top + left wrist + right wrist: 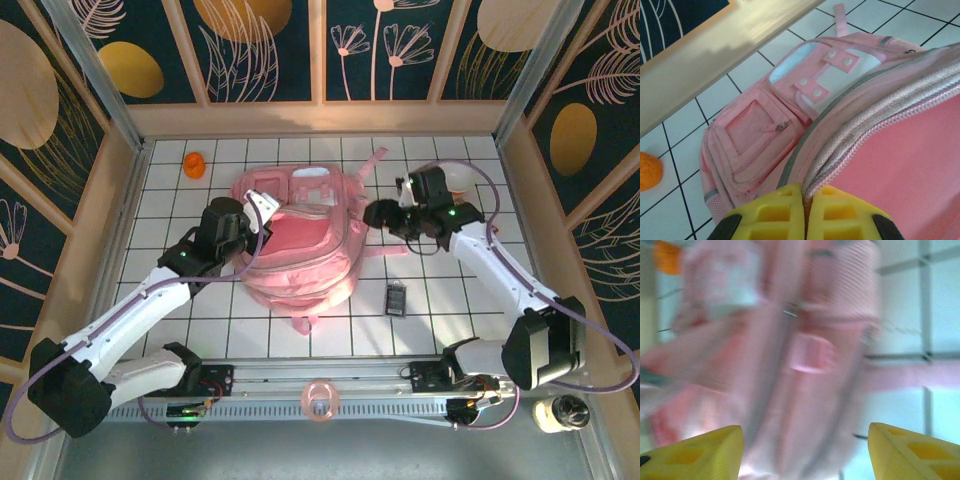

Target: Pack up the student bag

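My left gripper (pixel 262 205) is clenched on the zip rim of the large pale pink fabric student bag (pixel 300 250), which lies flat in the middle of the white tiled table (pixel 470 310) with its front pockets turned to the far side. From my left wrist I see my yellow fingers (pixel 775 210) pressed together with the grey-edged, toothed rim (pixel 840 140) of the bag's main opening running in between them, and the smooth pink lining beside it. My right gripper (pixel 380 213) hangs at the bag's right edge, released, with its pads well apart and nothing between them. The view from that wrist is blurred, so I can make out the bag (pixel 810 350) beneath but not which seam sits under me. I judge the step in hand to be opening the bag's mouth for loading. To do it well, my left jaws should hold the rim firmly and lift it up and away from the bag's centre, not drag the whole bag. My right side should take the opposite rim, or fetch an item, once the mouth gapes. A small black rectangular device (pixel 396 298) lies just off the bag's near right corner and looks the closest thing to pack. A small orange object (pixel 194 164) sits beyond the bag's far left corner.
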